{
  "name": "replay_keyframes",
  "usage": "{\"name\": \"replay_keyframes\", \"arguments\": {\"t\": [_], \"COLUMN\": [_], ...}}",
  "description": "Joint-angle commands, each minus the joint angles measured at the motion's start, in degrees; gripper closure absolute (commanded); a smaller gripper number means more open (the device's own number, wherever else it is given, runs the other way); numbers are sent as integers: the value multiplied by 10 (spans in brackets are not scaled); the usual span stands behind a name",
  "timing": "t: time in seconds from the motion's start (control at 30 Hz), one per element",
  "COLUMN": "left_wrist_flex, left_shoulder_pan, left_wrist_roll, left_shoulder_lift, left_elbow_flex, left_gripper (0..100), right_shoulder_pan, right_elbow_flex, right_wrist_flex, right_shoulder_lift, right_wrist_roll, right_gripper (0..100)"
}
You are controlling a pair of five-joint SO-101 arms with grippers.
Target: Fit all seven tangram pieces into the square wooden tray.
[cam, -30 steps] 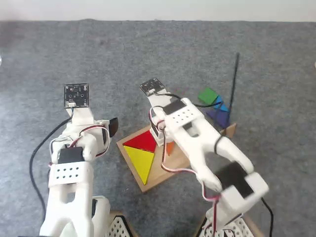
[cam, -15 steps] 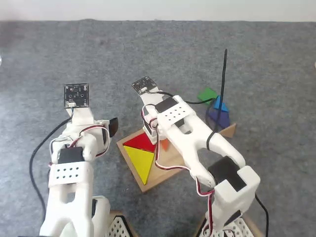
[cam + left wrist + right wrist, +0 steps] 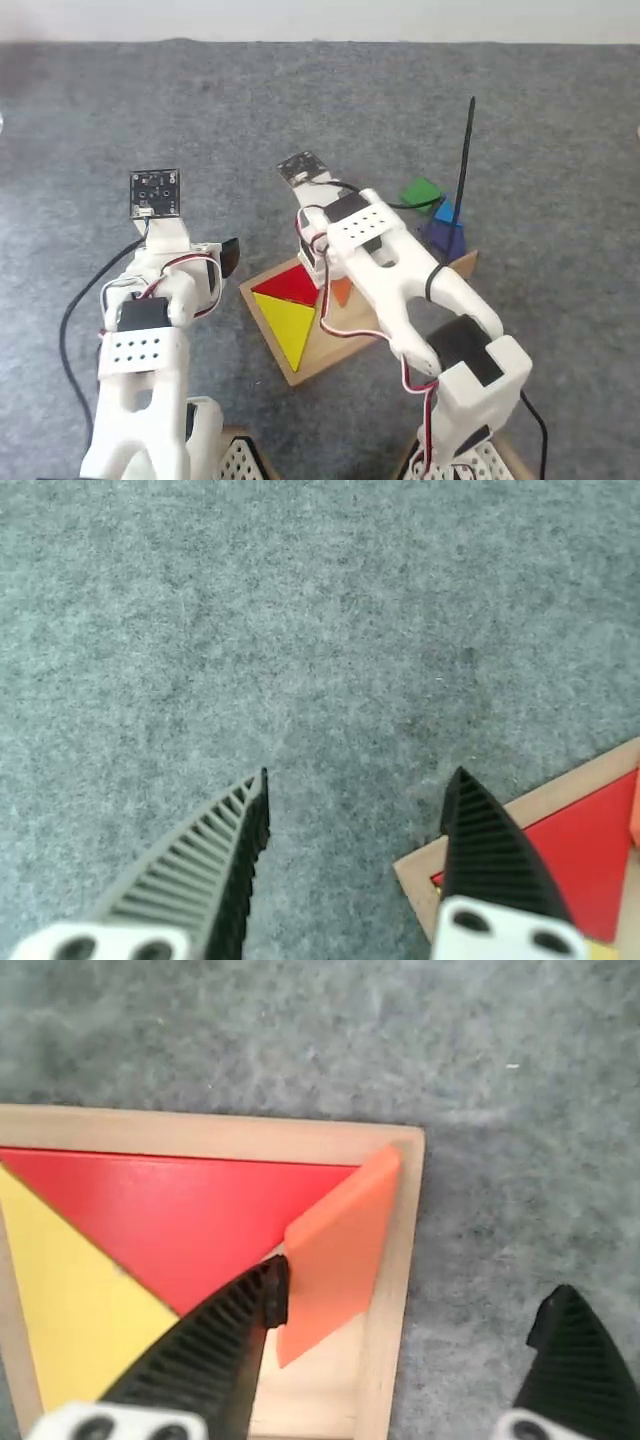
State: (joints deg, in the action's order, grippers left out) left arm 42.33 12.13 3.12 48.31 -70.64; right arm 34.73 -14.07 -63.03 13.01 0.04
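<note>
The left arm (image 3: 150,330) stood folded back on its own side, the left hand (image 3: 360,780) pointed downward with its fingers spread apart. The right arm (image 3: 400,285) was extended forward toward the middle, the right hand (image 3: 420,1295) angled down, fingers parted wide.

The tray (image 3: 312,365) sits cornerwise on the grey carpet (image 3: 300,110). In its left part lie a red triangle (image 3: 289,285) and a yellow triangle (image 3: 290,325), edges touching. An orange piece (image 3: 342,291) shows in the tray beside the red one, partly under the right arm (image 3: 400,275), which hangs over the tray's middle. Green (image 3: 420,192), blue (image 3: 446,213) and purple (image 3: 445,240) pieces cluster on the carpet just beyond the tray's right corner. The left arm (image 3: 150,330) stands left of the tray.
</note>
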Motion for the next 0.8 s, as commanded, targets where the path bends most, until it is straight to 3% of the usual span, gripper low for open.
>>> {"name": "replay_keyframes", "arguments": {"t": [0.0, 0.4, 0.77], "left_wrist_flex": [-9, -9, -9], "left_shoulder_pan": [4, 4, 4], "left_wrist_roll": [4, 4, 4], "left_shoulder_lift": [15, 15, 15], "left_elbow_flex": [7, 7, 7], "left_gripper": [727, 727, 727], "right_shoulder_pan": [-19, -19, -18], "right_elbow_flex": [33, 35, 36], "right_wrist_flex": [6, 1, 71], "right_shoulder_lift": [-41, -101, -11], "right_wrist_roll": [8, 8, 8], "right_gripper": [634, 634, 634]}}
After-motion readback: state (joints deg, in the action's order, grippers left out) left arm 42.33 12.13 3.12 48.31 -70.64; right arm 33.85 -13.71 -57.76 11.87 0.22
